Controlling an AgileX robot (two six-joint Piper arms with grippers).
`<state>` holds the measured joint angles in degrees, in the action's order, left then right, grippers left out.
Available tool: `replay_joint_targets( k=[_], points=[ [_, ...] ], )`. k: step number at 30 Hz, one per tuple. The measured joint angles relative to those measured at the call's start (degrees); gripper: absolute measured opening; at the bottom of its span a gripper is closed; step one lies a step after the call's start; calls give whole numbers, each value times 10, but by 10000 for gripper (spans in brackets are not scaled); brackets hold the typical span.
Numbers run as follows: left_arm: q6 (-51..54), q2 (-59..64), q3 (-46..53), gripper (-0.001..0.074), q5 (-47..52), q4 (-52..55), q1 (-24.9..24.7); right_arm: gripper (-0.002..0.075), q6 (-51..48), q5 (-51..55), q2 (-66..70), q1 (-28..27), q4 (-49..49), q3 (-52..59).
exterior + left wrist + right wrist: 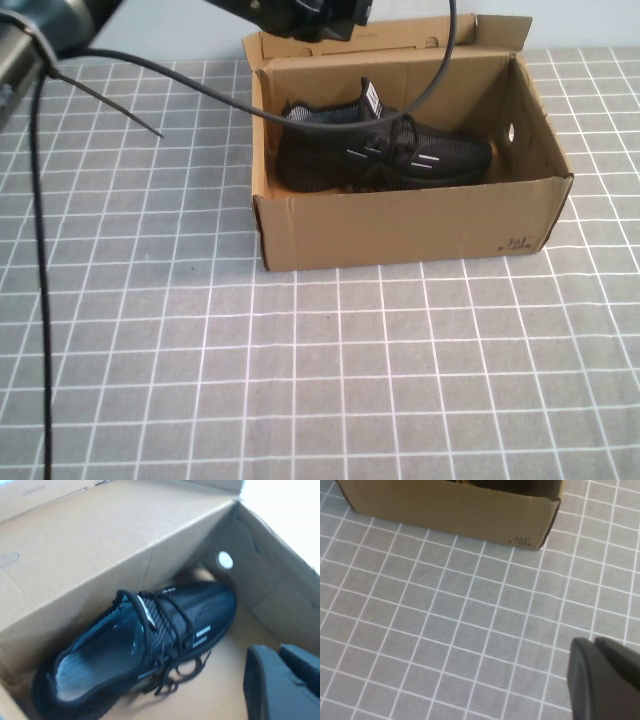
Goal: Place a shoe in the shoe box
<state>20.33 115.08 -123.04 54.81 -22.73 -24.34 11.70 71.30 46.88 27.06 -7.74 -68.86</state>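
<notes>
The black knit shoe (385, 150) lies on its sole inside the open brown shoe box (400, 225), toe toward the box's right end and heel toward the left. In the left wrist view the shoe (145, 645) rests on the floor of the box (75, 555). My left gripper (274, 652) hangs above the box beside the shoe, shut and empty; its arm shows at the top of the high view (320, 15). My right gripper (592, 645) is shut and empty above the mat, in front of the box (450, 507). It is out of the high view.
A grey mat with a white grid (350, 380) covers the table. The box's lid flap (400, 40) stands open at the back. A black cable (440, 70) from my left arm sags across the box's opening. Another cable (40, 300) hangs along the left edge.
</notes>
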Motion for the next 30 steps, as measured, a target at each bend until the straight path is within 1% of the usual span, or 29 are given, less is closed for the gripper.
replay_joint_targets(
  k=[3, 9, 12, 15, 19, 22, 25, 30],
  points=[
    [20, -25, 0, 4, 33, 16, 0, -16, 0, -3, -46, 0, -1, 29],
    [3, -93, 9, 0, 82, 71, 0, -16, 0, -9, -170, 0, 22, 104],
    [-15, -145, 41, -1, 80, 88, 0, -16, 0, -15, -233, 0, 35, 142],
    [-26, -216, 102, -1, 59, 95, 0, -16, 0, -17, -287, 0, 44, 170],
    [-28, -321, 219, -1, 5, 96, 0, -16, -14, -37, -345, 0, 62, 201],
    [-29, -409, 333, -1, -54, 96, 0, -16, -42, -76, -373, 0, 86, 226],
    [-29, -508, 473, -1, -132, 91, 0, -16, -68, -111, -387, 0, 111, 250],
    [-28, -670, 707, -1, -284, 87, 0, -16, -78, -171, -391, 0, 131, 296]
  ],
)
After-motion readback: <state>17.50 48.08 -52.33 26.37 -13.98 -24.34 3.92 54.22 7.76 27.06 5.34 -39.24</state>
